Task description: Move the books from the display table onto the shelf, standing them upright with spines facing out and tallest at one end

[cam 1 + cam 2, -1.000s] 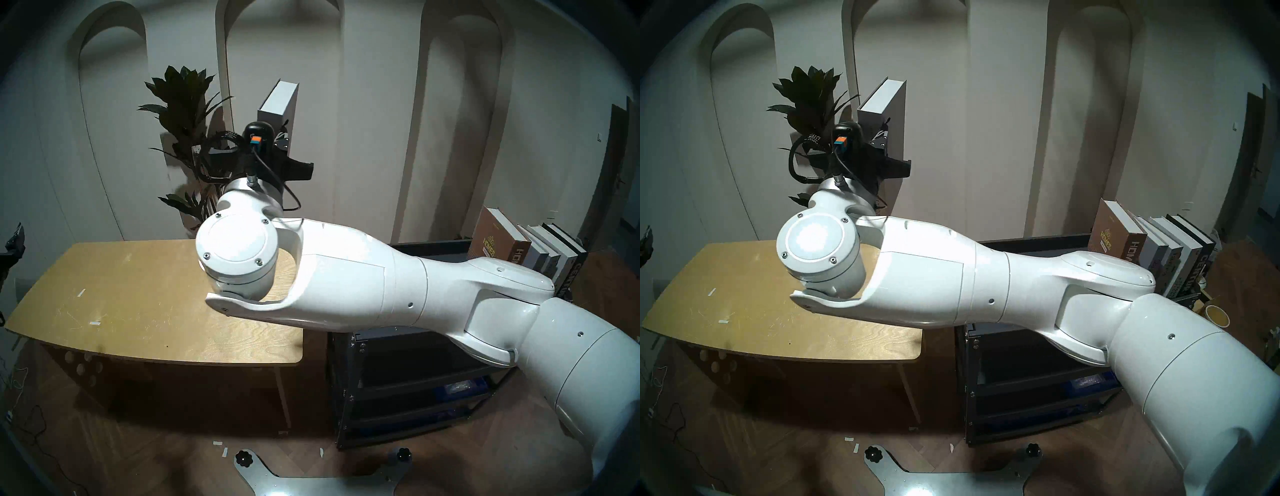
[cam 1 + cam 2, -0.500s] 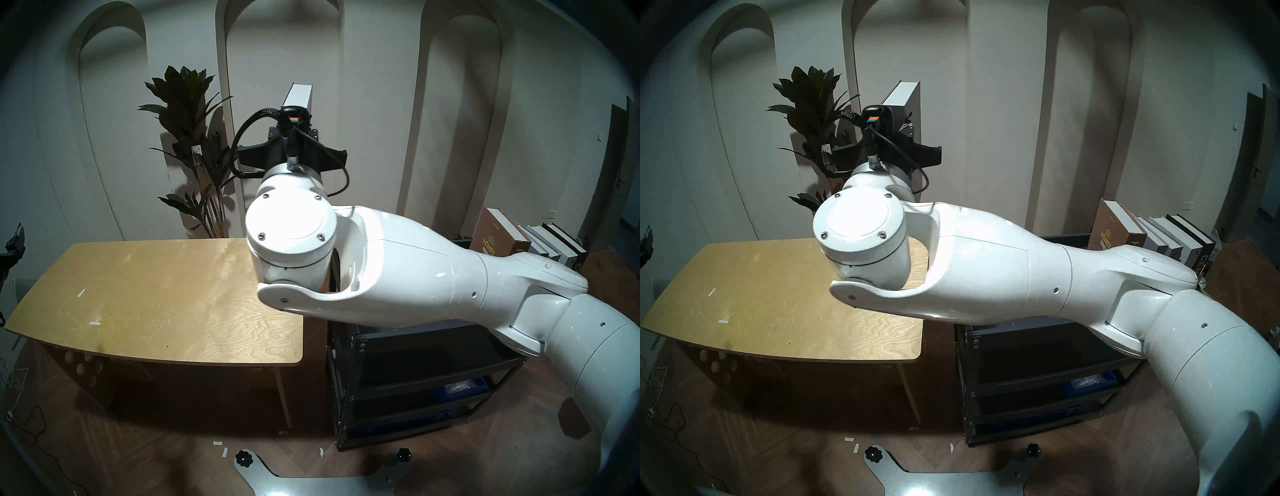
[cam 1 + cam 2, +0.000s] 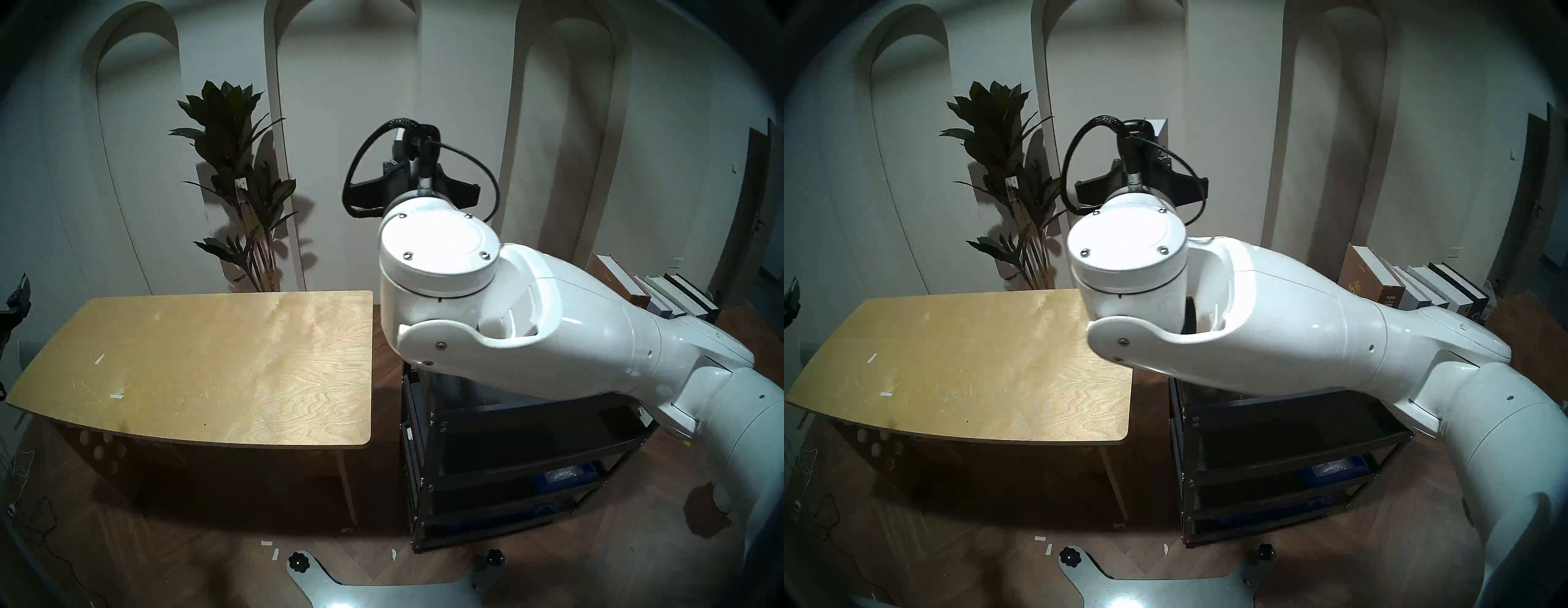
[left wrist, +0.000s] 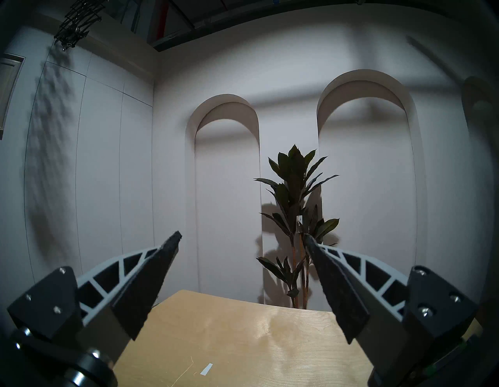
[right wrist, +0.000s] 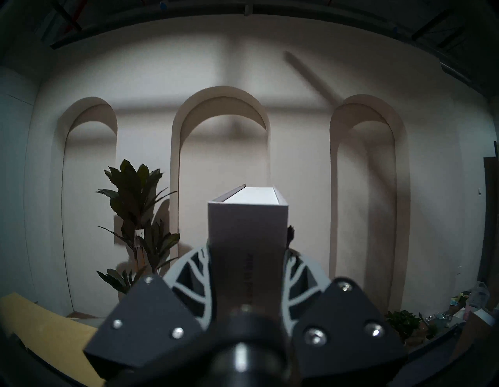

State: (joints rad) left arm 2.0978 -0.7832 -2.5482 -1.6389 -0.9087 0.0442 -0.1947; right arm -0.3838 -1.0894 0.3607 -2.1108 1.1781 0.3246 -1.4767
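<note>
Swinging from above the counter toward the shelf, the right gripper carried a grey book upright, its fingers clamped on both covers. Five books already stood on the shelf's top tray. Off to the side, the left gripper hung wide apart, holding nothing.

I can read almost nothing. The brown book on the shelf shows the top of a pale cover emblem and an "H" on its spine. The spine lettering on the book in my right hand is too dim to read.
</note>
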